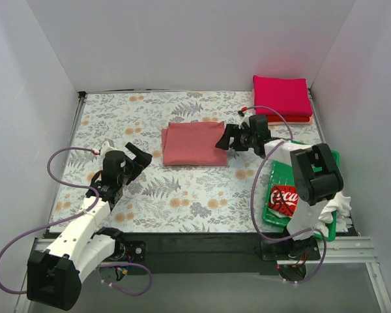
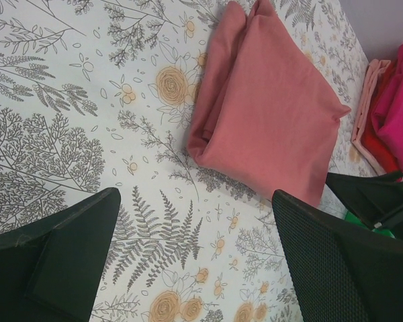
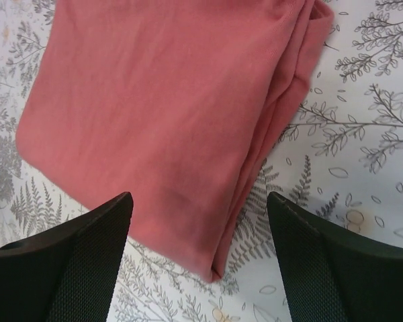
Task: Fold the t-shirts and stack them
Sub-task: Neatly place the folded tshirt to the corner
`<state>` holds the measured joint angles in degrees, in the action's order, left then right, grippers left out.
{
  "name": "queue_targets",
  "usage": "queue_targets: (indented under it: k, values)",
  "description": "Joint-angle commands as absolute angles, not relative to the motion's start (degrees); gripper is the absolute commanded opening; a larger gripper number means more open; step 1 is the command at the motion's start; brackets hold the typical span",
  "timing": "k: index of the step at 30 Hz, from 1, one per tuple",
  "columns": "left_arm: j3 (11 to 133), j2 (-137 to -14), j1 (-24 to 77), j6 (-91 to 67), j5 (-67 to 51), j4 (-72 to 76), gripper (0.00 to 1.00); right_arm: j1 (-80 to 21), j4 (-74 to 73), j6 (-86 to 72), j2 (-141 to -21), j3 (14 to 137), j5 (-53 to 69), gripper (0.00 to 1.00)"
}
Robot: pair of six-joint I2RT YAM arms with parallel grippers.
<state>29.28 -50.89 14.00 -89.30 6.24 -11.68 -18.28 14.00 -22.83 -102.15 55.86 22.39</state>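
A folded dusty salmon-red t-shirt (image 1: 194, 143) lies in the middle of the floral table; it also shows in the left wrist view (image 2: 269, 114) and the right wrist view (image 3: 161, 114). My right gripper (image 1: 225, 138) is open and empty, hovering at the shirt's right edge over a corner (image 3: 218, 268). My left gripper (image 1: 141, 155) is open and empty, to the left of the shirt and apart from it. A stack of folded magenta and red t-shirts (image 1: 282, 96) sits at the back right. A crumpled red Coca-Cola t-shirt (image 1: 283, 199) lies in the green tray (image 1: 277, 171).
White cloth (image 1: 335, 208) hangs over the tray's near right side. Grey walls enclose the table on three sides. The right arm's cable (image 1: 274, 117) loops near the stack.
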Motion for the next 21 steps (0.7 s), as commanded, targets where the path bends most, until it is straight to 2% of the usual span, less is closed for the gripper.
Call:
queue_targets:
  k: [1, 9, 12, 13, 15, 16, 19, 21]
  values:
    - [28.5, -49.7, 14.2, -88.9, 7.2, -10.5, 0.96, -19.9, 14.3, -23.1, -106.5, 61.0, 19.7, 0.85]
    - [27.5, -47.8, 14.2, -91.2, 7.3, -10.4, 0.96, -25.9, 2.7, -19.0, -116.4, 71.9, 6.2, 0.75]
    - [27.2, -47.5, 14.1, -91.6, 7.3, -10.3, 0.96, -27.6, 0.4, -18.0, -118.8, 73.6, 4.1, 0.63]
    - [27.2, -47.5, 14.2, -91.6, 7.3, -10.2, 0.96, -28.0, 0.4, -17.8, -119.2, 74.1, 3.8, 0.55]
    - [27.2, -47.3, 14.2, -91.7, 7.4, -10.1, 0.96, -29.2, 0.2, -17.3, -119.9, 74.5, 1.9, 0.46]
    - [27.1, -47.5, 14.2, -91.7, 7.6, -10.2, 0.96, -29.4, 0.1, -17.0, -120.1, 75.1, 1.2, 0.33]
    - [27.2, -47.7, 14.2, -91.6, 7.6, -10.3, 0.96, -30.3, -2.6, -14.8, -120.7, 76.8, -1.8, 0.14]
    - [27.1, -48.2, 14.2, -91.5, 7.4, -10.2, 0.96, -30.6, -3.5, -12.6, -120.8, 78.6, -3.3, 0.09]
